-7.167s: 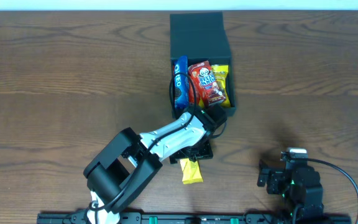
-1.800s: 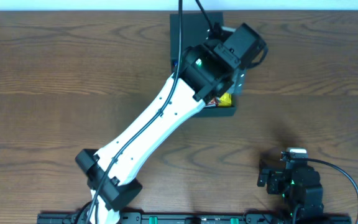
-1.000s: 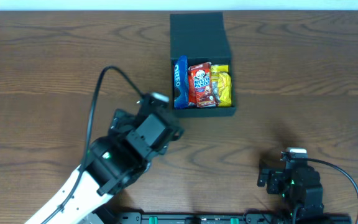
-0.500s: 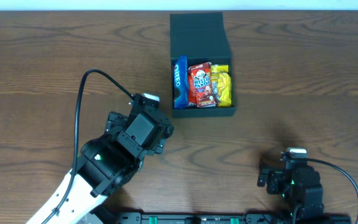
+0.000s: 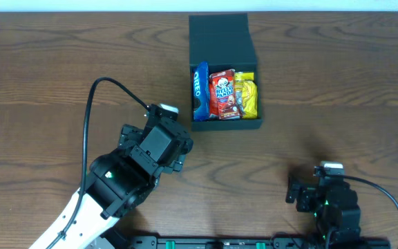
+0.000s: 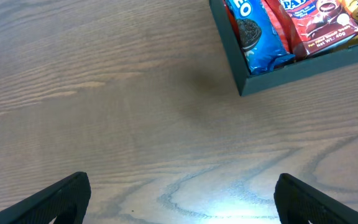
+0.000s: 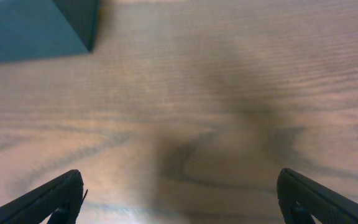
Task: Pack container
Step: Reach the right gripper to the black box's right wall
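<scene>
Across the table the left claw has drawn back to the near-left of the container, wide and empty, the yellow packet now inside, so shutting the open lid looks next.

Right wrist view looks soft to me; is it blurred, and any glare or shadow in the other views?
Right wrist: soft throughout, wood grain smeared, the container corner fuzzy, a dark shadow patch mid-frame. Left wrist: sharp, print on the blue Oreo packet legible, white glare on the table at the bottom edge. Overhead: sharp, evenly lit, no glare.
</scene>
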`<action>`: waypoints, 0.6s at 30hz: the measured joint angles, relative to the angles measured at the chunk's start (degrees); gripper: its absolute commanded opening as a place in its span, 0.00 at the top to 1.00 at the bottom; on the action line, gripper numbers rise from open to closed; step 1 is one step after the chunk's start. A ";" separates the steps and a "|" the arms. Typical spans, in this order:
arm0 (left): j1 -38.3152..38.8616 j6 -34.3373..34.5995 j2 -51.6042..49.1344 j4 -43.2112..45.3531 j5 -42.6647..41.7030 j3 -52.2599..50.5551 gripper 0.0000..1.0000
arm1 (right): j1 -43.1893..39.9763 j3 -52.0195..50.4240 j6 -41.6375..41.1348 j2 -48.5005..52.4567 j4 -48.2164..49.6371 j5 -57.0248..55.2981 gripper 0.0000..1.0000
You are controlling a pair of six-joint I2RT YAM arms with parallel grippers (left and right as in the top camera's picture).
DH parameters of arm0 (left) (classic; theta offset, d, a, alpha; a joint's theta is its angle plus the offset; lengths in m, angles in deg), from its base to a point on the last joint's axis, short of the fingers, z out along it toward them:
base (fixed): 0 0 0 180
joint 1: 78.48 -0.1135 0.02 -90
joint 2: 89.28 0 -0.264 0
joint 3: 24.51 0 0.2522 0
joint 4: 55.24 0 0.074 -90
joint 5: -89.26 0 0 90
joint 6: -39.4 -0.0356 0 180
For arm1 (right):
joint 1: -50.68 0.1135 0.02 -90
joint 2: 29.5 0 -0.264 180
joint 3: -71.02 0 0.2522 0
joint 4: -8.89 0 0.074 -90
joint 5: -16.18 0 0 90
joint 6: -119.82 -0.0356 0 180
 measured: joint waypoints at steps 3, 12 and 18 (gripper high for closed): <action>0.00 0.00 0.00 0.00 0.00 0.00 0.05 | 0.00 -0.02 -1.97 0.00 2.12 1.49 0.01; 0.00 0.02 0.00 0.04 -0.02 0.00 0.05 | 0.00 1.81 -6.60 0.66 9.49 9.51 0.01; 0.00 0.00 0.00 0.22 -0.07 -0.02 0.05 | 0.00 14.45 -9.79 8.92 9.68 11.52 0.01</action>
